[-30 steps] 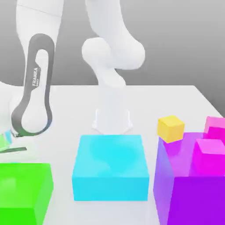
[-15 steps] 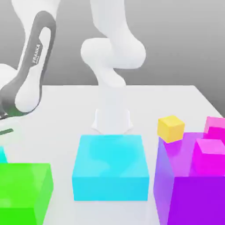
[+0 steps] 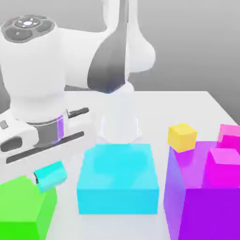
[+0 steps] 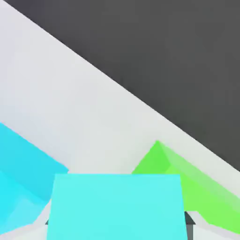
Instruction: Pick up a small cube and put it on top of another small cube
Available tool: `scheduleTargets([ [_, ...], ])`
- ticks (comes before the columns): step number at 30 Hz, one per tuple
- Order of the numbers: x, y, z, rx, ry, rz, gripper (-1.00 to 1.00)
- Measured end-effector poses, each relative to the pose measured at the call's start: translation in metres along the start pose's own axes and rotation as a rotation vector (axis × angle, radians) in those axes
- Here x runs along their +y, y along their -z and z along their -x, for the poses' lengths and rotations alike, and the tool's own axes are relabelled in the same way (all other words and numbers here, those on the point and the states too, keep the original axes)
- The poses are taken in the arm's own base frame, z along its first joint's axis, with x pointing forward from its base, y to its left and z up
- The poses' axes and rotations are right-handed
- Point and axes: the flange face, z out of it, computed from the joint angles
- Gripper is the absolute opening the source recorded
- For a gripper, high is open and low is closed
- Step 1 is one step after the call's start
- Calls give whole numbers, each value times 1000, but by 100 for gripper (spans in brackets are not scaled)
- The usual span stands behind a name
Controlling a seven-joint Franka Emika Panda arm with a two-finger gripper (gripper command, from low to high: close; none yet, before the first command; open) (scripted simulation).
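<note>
My gripper [image 3: 49,178] is shut on the small cyan cube [image 3: 51,175], which hangs tilted in the air by the green block's upper right corner, at the exterior view's left. In the hand view the small cyan cube [image 4: 115,206] sits close up, with a dark fingertip [image 4: 188,218] at its side. The small yellow cube [image 3: 182,136] rests at the exterior view's right, on the back left corner of the purple block [image 3: 201,201].
A large cyan block [image 3: 117,180] stands in the middle, right of the held cube. A green block [image 3: 21,211] lies under my hand. Two magenta cubes [image 3: 224,160] [image 3: 229,133] are around the purple block. The arm's base [image 3: 120,124] stands behind.
The arm has swung in from the exterior view's left edge. The hand now faces the camera, and the small cyan cube has moved right and up with it, beside the green block.
</note>
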Motion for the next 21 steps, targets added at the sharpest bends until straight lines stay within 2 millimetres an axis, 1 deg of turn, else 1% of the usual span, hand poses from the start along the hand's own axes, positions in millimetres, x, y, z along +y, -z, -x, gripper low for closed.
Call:
scheduleTargets([
  [3,-67,28,16,23,-16,-18,-100],
  [7,-147,63,50,47,-44,-39,-100],
  [9,-185,79,73,57,-55,-47,-100],
  [11,-219,94,99,67,-72,-54,-100],
  [15,-276,121,156,85,-116,-63,-100],
  [16,-287,122,169,81,-127,-63,-100],
  [17,-285,127,173,84,-157,-75,-100],
  [18,-283,123,174,88,-176,-83,-100],
  [19,-283,113,173,89,-185,-87,-100],
  [21,-284,85,170,90,-192,-90,-100],
])
